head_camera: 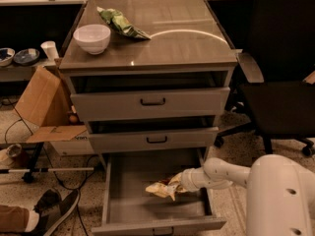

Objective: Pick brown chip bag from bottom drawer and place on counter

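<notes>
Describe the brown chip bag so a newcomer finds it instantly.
On the grey cabinet, the bottom drawer is pulled open. Inside it, right at the gripper, is the brown chip bag: crinkled and tan-brown, unlike the green chip bag up on the counter.

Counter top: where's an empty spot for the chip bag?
The counter is bare on its right half and front strip. Its back-left corner is crowded: white bowl, green chip bag. The gripper holds the brown chip bag inside the bottom drawer.

Probably head-mounted, it looks down at gripper [173,185] in bottom drawer [134,208].
</notes>
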`<state>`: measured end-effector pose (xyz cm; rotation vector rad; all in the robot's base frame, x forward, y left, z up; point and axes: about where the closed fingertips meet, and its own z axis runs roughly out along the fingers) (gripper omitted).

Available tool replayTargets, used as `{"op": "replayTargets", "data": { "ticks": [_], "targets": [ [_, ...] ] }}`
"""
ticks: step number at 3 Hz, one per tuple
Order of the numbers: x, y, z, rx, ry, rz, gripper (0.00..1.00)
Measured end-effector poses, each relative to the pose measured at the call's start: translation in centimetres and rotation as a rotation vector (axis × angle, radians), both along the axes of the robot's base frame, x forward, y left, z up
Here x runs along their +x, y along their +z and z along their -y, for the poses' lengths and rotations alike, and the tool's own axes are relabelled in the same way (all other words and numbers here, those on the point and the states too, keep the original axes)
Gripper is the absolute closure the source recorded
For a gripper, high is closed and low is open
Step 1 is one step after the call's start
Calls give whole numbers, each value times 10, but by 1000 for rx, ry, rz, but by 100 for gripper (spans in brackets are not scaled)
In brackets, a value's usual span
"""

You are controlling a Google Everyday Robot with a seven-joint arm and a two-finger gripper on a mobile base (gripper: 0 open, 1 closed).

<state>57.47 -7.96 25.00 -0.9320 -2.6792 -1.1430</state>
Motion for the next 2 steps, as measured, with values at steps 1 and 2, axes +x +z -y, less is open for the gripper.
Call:
{"op": "replayTargets", "data": {
  "ticks": [1,2],
  "targets": [
    [-13,50,33,-74,21,54,100],
    [-19,101,65,-137,39,116,100]
  ]
}}
